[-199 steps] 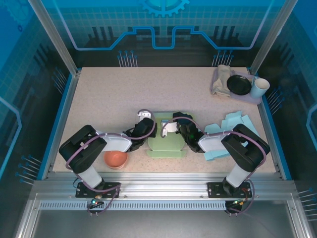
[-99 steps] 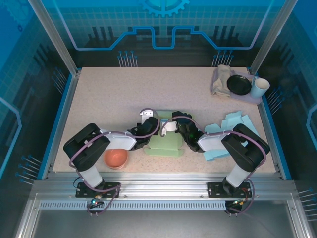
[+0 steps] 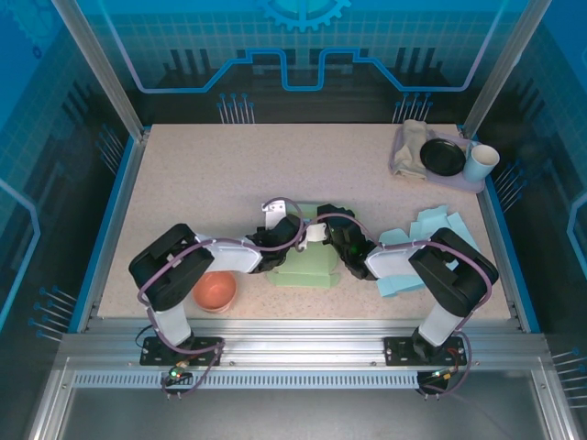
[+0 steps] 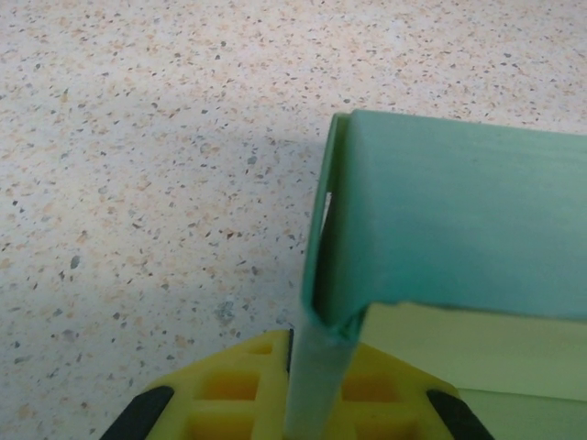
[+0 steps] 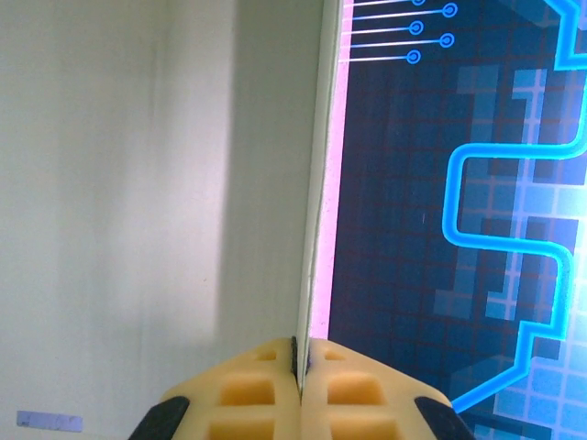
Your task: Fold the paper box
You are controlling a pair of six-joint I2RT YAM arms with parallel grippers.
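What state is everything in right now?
Box, partly folded, one wall raised.
Left gripper, shut on a box wall.
Right gripper, shut on a thin box panel.
Blue sheets, lying flat, unassembled.
Bowl, upright, empty.
Cup, upright on the tray.
Plate, on the tray beside the cup.

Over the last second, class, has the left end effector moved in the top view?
Yes. The left end effector has shifted right, farther from the orange bowl, which stayed put, and in over the left edge of the green paper box.
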